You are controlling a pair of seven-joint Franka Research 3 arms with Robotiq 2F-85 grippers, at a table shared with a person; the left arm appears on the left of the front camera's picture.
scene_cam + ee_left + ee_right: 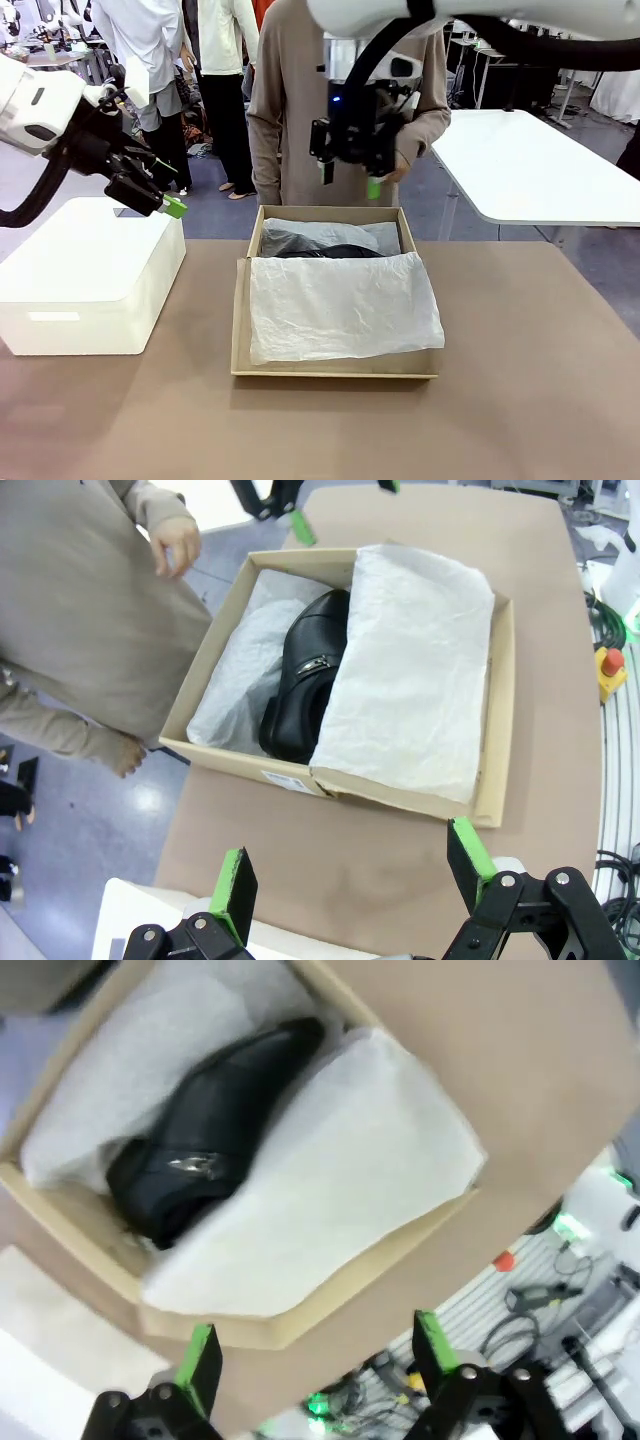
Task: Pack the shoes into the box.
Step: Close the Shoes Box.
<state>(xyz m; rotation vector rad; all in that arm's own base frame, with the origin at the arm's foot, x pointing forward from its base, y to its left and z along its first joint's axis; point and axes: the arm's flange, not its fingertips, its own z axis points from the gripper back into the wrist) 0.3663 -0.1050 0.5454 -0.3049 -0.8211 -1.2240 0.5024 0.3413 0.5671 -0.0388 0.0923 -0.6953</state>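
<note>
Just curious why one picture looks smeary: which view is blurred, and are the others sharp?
Right wrist view: smeared all over, the black shoe and the box edges fuzzy, the scene tilted. Left wrist view: sharp, with a bright glare spot on the blue floor and a sheen on the shoe. Front view: crisp, even light, only soft shadows.

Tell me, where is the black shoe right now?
In the front view, the black shoe sits mid-table in the far half of the brown box, partly under white tissue paper.
</note>
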